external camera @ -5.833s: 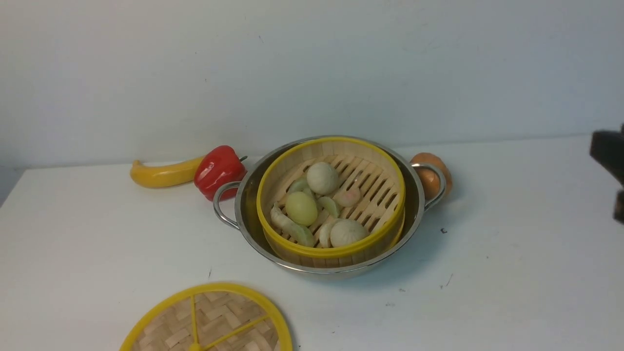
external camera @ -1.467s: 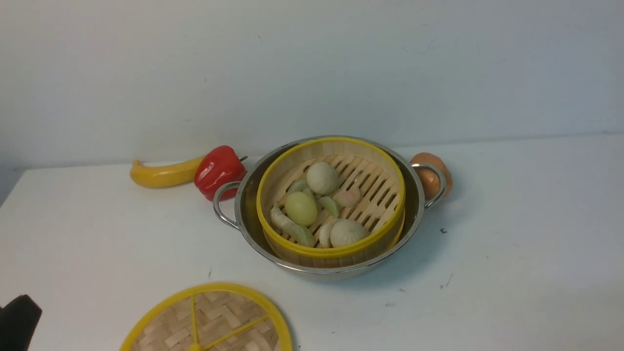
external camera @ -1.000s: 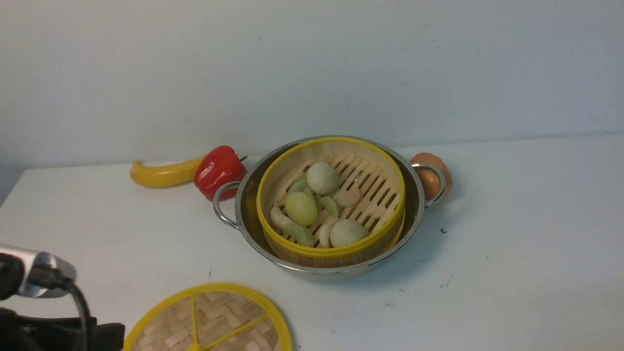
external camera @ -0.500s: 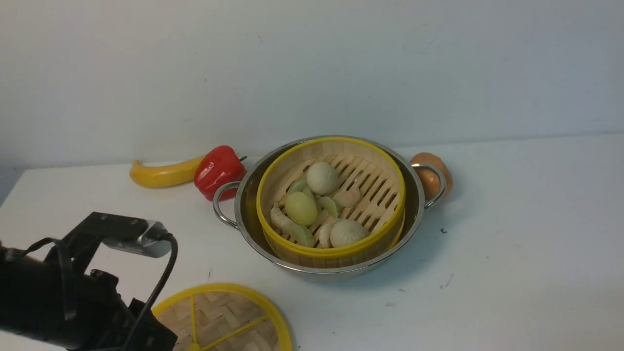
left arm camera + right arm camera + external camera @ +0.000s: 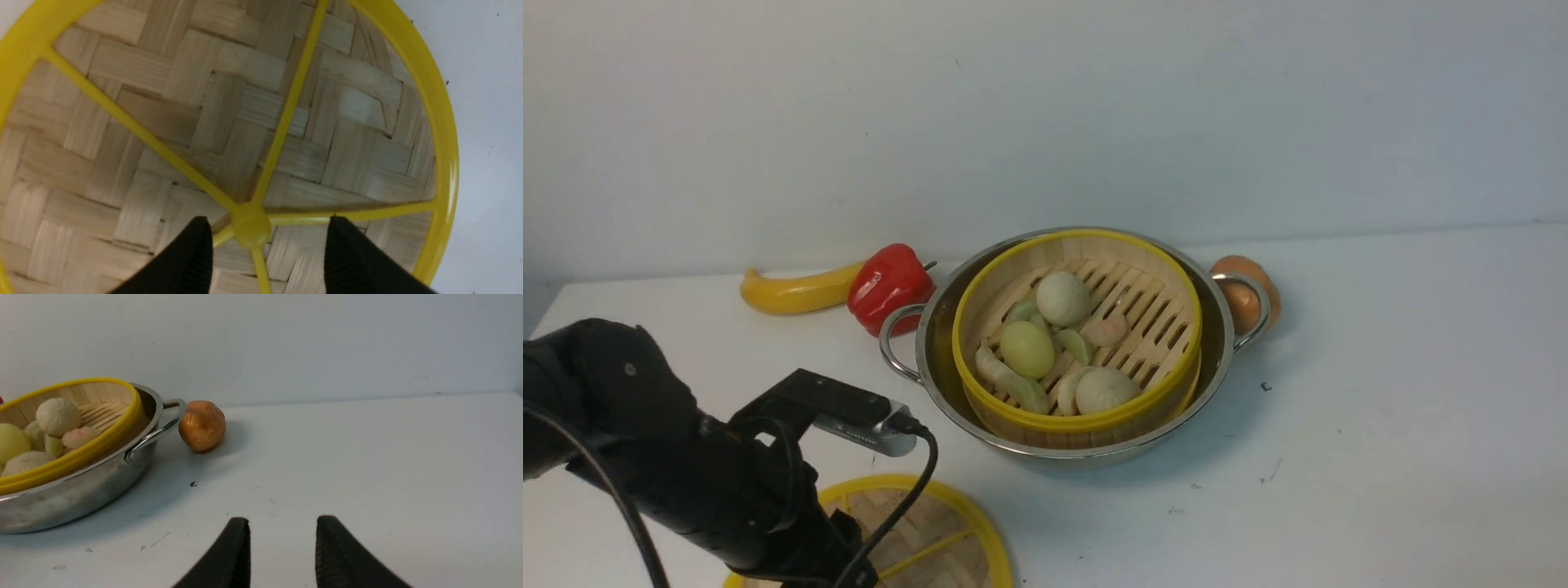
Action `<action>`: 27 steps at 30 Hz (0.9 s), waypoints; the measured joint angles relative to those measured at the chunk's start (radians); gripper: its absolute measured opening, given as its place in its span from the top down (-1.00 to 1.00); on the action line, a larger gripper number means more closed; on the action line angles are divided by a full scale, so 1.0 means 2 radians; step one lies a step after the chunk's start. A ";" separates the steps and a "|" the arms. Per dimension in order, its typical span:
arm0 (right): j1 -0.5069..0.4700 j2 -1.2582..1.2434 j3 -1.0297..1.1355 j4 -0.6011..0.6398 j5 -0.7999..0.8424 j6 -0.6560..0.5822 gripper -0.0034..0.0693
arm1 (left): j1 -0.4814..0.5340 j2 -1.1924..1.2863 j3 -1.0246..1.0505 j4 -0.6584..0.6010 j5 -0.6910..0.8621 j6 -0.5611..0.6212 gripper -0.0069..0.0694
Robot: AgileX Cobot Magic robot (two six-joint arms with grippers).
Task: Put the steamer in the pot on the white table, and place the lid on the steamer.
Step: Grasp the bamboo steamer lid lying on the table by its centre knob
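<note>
Farther in over the surface point(image 5: 1307, 457) than a moment ago, the left arm point(image 5: 727, 482) now reaches from the left side across part of the lid point(image 5: 931, 563), hiding much of its left half, while the pot and basket look unmoved. In the left wrist view, the left fingers point(image 5: 267, 249) stand apart, with the lid's yellow knob point(image 5: 251, 226) showing between them; whether they touch it, I cannot tell. The lid lies flat on the surface at the near edge of the front view, which cuts off its nearest part. Beyond it and to its right, the steamer point(image 5: 1078, 422) sits inside the pot point(image 5: 1078, 457), uncovered, its rim a little tilted, with dumplings and buns on the slats. The pot's rim runs all around the basket, leaving a narrow gap at the left. Between lid and pot there is a strip of open surface. A red pepper point(image 5: 890, 287) sits close by the pot's left handle point(image 5: 890, 347), beside a banana point(image 5: 802, 291), and a brown lumpy item point(image 5: 1241, 302) is behind the right handle point(image 5: 1262, 314). Wide open surface spreads to the pot's right. The right fingers point(image 5: 282, 547) are apart, with only surface seen between them.
</note>
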 joint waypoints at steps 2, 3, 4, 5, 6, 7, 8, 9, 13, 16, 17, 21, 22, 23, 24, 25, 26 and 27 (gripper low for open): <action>0.000 0.000 0.000 0.000 0.000 0.000 0.24 | -0.008 0.013 0.000 0.000 -0.007 -0.002 -0.11; 0.000 0.000 0.000 0.000 0.000 0.000 0.24 | -0.009 0.017 0.000 0.000 -0.009 -0.004 -0.11; 0.000 0.000 0.000 0.000 0.000 0.000 0.24 | -0.010 0.026 0.000 0.000 -0.013 -0.007 -0.11; 0.000 0.000 0.000 0.000 0.000 0.000 0.24 | -0.010 0.032 0.000 0.001 -0.017 -0.010 -0.11; 0.000 0.000 0.000 0.000 0.000 0.000 0.24 | -0.010 0.037 0.000 0.000 -0.023 -0.013 -0.11; 0.000 0.000 0.000 0.000 0.000 0.000 0.24 | -0.010 0.039 -0.001 0.000 -0.025 -0.015 -0.11; 0.000 0.000 0.000 0.000 0.000 0.000 0.24 | -0.010 0.042 -0.001 0.000 -0.028 -0.017 -0.11; 0.000 0.000 0.000 0.000 0.000 0.000 0.24 | -0.010 0.042 -0.001 0.000 -0.030 -0.018 -0.11; 0.000 0.000 0.000 0.000 0.000 0.000 0.24 | -0.010 0.045 -0.002 0.002 -0.038 -0.032 0.12; 0.000 0.000 0.000 0.000 0.000 0.000 0.24 | -0.011 0.046 -0.003 -0.001 -0.035 -0.042 0.47; 0.000 0.000 0.000 0.000 0.000 0.000 0.24 | -0.011 0.046 -0.003 -0.001 -0.035 -0.042 0.49; 0.000 0.000 0.000 0.000 0.000 0.000 0.24 | -0.011 0.046 -0.005 -0.001 -0.028 -0.043 0.52; 0.000 0.000 0.000 0.000 0.000 0.000 0.24 | -0.011 0.046 -0.006 0.000 -0.023 -0.043 0.52; 0.000 0.000 0.000 0.000 0.000 0.000 0.24 | -0.011 0.044 -0.008 0.003 -0.011 -0.043 0.52; 0.000 0.000 0.000 0.000 0.000 0.000 0.24 | -0.011 0.041 -0.012 0.010 0.007 -0.043 0.52; 0.000 0.000 0.000 0.000 0.000 0.000 0.24 | -0.011 0.037 -0.016 0.018 0.020 -0.043 0.52; 0.000 0.000 0.000 0.000 0.000 0.000 0.24 | -0.011 0.028 -0.023 0.029 0.054 -0.044 0.52; 0.000 0.000 0.000 0.000 0.000 0.000 0.24 | -0.011 0.021 -0.032 0.038 0.074 -0.048 0.52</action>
